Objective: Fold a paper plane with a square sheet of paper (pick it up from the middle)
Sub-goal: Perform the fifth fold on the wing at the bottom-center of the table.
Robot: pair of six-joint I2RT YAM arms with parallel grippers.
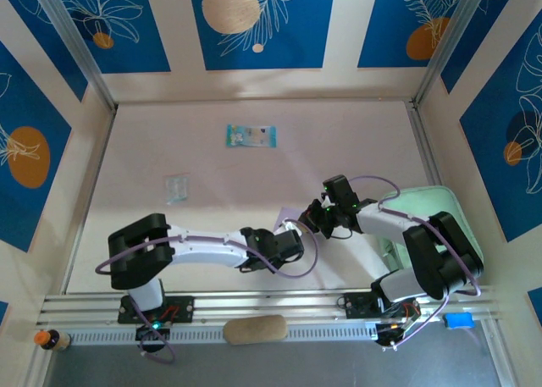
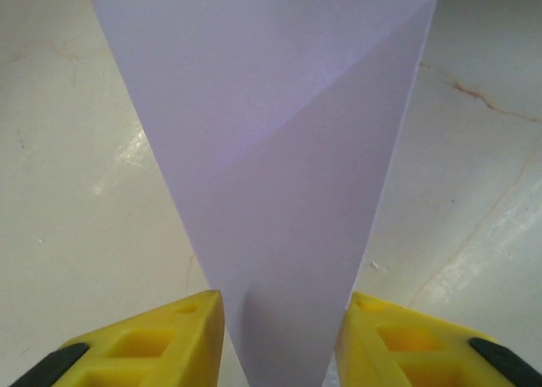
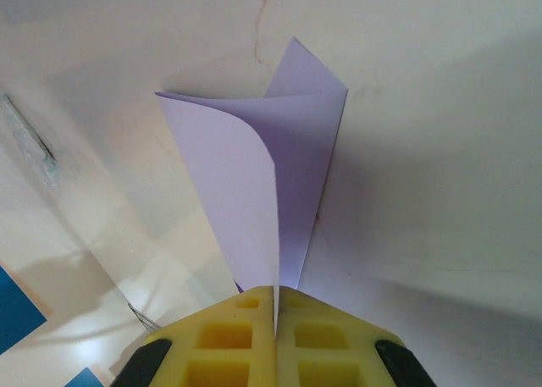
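Note:
The square sheet of paper point(image 1: 286, 215) is pale lilac and folded into a tapering wedge with a diagonal crease, held just above the table between the two arms. My right gripper point(image 3: 277, 290) is shut on one narrow end of the paper point(image 3: 296, 150), whose layers curl apart farther out. In the overhead view the right gripper point(image 1: 312, 218) meets the left gripper point(image 1: 293, 231) near the table's front middle. My left gripper point(image 2: 284, 295) has its yellow fingers point(image 2: 182, 328) apart on either side of the narrow end of the paper point(image 2: 271, 150), not pressing it.
A blue-green printed packet point(image 1: 251, 135) lies at the back middle, and a small clear wrapper point(image 1: 176, 188) to the left. A mint-green tray point(image 1: 440, 205) sits under the right arm. A tan oval pad point(image 1: 254, 328) rests on the front rail.

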